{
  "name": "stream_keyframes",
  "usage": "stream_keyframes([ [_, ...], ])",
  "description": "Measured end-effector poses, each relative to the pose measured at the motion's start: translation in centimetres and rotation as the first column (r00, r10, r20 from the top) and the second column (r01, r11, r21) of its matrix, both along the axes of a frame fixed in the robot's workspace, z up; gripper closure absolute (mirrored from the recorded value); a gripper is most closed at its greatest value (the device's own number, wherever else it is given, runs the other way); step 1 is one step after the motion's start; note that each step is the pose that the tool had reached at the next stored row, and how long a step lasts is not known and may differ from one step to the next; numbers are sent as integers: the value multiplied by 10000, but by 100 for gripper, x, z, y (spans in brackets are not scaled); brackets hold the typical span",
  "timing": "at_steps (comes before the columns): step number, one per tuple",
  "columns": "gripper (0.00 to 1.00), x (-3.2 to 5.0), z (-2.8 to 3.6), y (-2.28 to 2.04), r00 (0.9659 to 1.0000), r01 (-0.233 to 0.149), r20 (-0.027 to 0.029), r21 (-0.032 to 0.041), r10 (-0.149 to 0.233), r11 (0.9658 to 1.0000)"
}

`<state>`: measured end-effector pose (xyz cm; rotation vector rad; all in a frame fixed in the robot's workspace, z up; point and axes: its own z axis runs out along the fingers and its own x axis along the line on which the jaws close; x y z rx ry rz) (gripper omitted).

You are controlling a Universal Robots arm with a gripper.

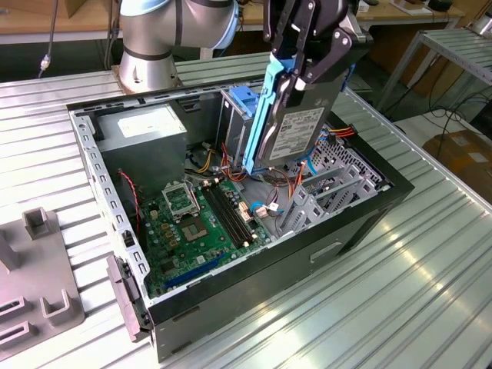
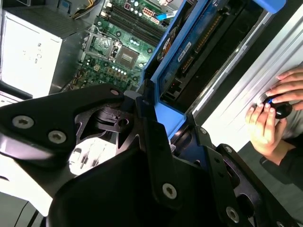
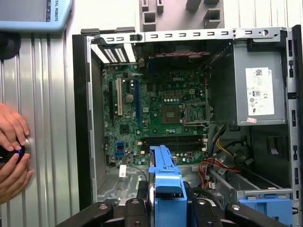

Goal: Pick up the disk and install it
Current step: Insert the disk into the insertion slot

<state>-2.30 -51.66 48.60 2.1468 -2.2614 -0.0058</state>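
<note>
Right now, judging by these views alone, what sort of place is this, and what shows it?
Probably a robotics lab or workshop: a robot arm whose gripper grips a disk in a blue carrier above an open desktop computer case, set on a ribbed metal table.

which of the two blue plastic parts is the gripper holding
The bright blue carrier rail framing the grey metal hard drive, clamped in the black gripper. The other, a blue bracket, sits on the metal drive cage.
</note>
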Motion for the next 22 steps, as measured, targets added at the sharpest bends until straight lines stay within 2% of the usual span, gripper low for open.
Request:
stream_keyframes([
  [5, 63, 78, -8, -33, 10000, 10, 0, 1, -10, 10000],
  [19, 63, 104, -8, -34, 10000, 9, 5, -1, -9, 10000],
  [22, 63, 126, -29, -36, 10000, 9, 18, -3, -9, 10000],
])
